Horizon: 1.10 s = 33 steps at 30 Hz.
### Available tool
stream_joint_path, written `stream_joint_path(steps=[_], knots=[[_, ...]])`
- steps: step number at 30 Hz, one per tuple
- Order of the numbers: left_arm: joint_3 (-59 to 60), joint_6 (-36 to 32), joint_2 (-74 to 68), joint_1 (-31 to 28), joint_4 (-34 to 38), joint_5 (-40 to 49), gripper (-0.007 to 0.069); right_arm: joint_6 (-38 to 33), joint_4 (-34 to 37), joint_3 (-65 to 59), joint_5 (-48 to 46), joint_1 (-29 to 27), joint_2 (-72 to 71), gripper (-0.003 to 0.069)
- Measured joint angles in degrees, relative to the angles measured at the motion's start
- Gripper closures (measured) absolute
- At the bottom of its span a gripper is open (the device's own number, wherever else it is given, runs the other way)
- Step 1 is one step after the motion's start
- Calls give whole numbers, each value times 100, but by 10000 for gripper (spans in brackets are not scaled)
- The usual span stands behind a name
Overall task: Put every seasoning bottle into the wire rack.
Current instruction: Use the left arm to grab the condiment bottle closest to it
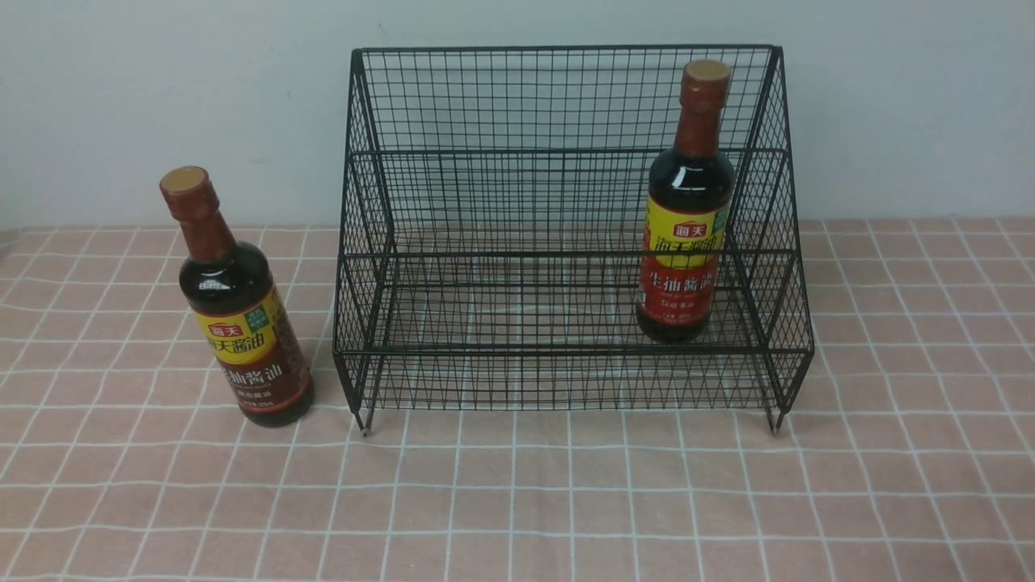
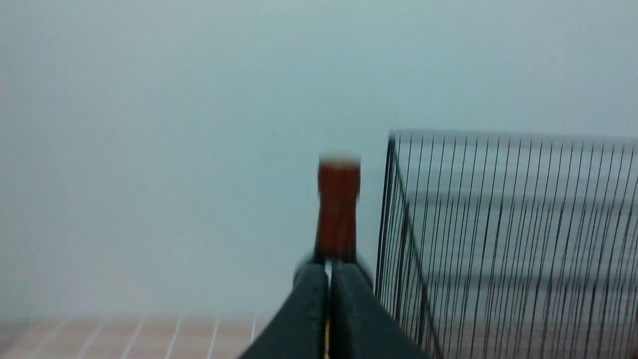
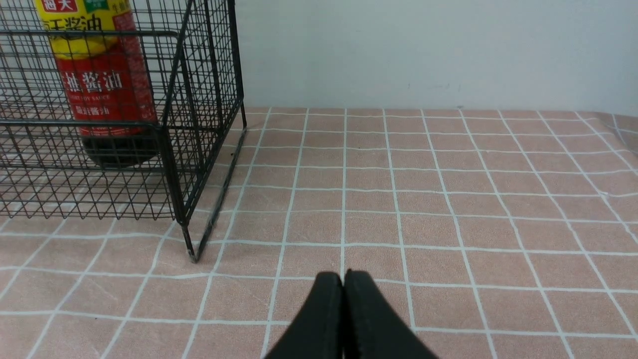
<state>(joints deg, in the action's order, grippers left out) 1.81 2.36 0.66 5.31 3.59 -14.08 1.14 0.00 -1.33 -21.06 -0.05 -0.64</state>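
Your red-label bottle [image 1: 686, 242] already stands upright inside the wire rack [image 1: 525, 349], on the lower front tier close to the rack's right end. There the front rail and the sloped side mesh hem it in, so I judge it settled and that half of the job done. The brown-label bottle [image 1: 242, 323] is the one left to you: it stands cap up on the table [image 1: 566, 501], just beside the rack's left end and not touching the mesh. That puts it on your left arm's side, which is why the left tool [image 2: 328, 267] points at its reddish neck, with the rack's end wall running alongside. The tool is clenched, jaws pressed together with nothing between them, so you will have to spread them before any grasp. That wrist view is smeared, so I cannot say how near the tips are to the glass. The front view shows no arm by the bottle, which suggests they are well apart. The right tool [image 3: 343, 275] is likewise clenched and empty, well above the bare table and well out in front of the rack — clear of both the mesh and the bottle behind it. The whole left stretch of the lower tier is free. Lift the bottle over the front rail rather than through the side.
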Motion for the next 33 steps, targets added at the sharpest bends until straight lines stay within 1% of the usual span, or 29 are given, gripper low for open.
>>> stream_joint_path(steps=[1,2,4,9,12,13,16,18,24,26,27,28,29,32,33], knots=[[0,138,0,0,13,-659,631,0,0,0,0,0,0,672],[-5,153,0,0,13,-716,631,0,0,0,0,0,0,672],[-18,379,0,0,13,-1103,631,0,0,4,0,0,0,673],[-18,565,0,0,80,-1013,631,0,0,4,-1,0,0,673],[-18,565,-39,0,374,-1103,631,0,0,4,-1,0,0,673],[-59,565,-208,0,517,-1138,631,0,0,4,-1,0,0,673],[-311,523,-743,0,597,-1105,631,0,0,4,-6,0,0,673],[-741,459,-1500,0,487,-1016,631,0,0,4,-6,0,0,673],[-2147,547,-3856,0,-422,-1001,617,0,0,4,-6,0,0,673],[-2360,630,-4204,0,-556,-997,610,0,0,4,-6,0,0,673],[-2691,836,-4786,0,-754,-995,594,0,0,4,-6,0,0,673],[-2730,836,-4846,0,-778,-995,592,0,0,4,-6,0,0,673],[-3076,1077,-5297,0,-998,-982,568,0,0,4,-6,0,0,673],[-3418,1290,-5772,0,-1253,-984,535,0,0,4,-6,0,0,673],[-3639,1378,-6112,0,-1440,-984,499,0,0,4,-6,0,0,673]])
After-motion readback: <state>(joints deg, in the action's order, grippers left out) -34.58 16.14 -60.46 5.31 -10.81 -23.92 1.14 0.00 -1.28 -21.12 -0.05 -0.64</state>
